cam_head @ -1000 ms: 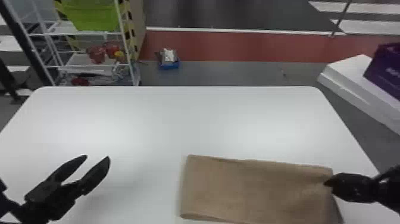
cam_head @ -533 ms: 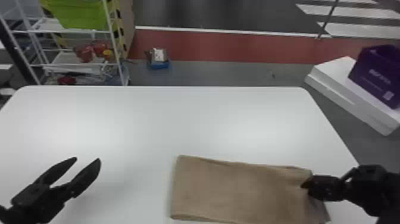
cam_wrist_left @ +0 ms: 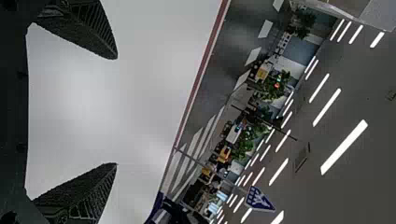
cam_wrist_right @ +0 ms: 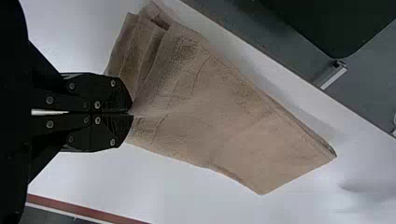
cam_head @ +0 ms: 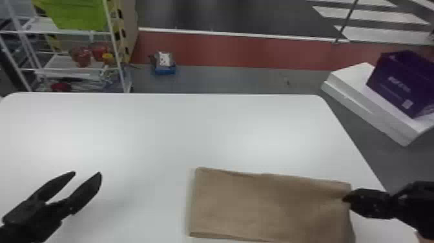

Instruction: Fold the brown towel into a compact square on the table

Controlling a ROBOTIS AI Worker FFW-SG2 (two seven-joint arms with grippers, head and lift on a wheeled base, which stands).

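Taking 12 as the far edge in head view: has the brown towel [cam_head: 268, 206] at about 4 o'clock on the white surface [cam_head: 155, 135], laid flat and already doubled into an oblong stretched along 9 to 3. Pinches the 3 o'clock end with the right gripper [cam_head: 346, 198], with jaws together and clamped on cloth. Bites near the 1 o'clock corner. Draws fabric into creases at the pinch, per right wrist view. Holds the left gripper [cam_head: 87, 173] between 8 and 9 o'clock, well apart from the towel, with jaws apart and empty; likely out of the way of the fold.

Looks like past the first fold, short of square. Probably calls for a lift at 3 and a carry toward 9. Pins nothing at the 9 o'clock end, so relies on cloth weight and friction. Could skew or shed a lower layer; can't tell how many layers caught.
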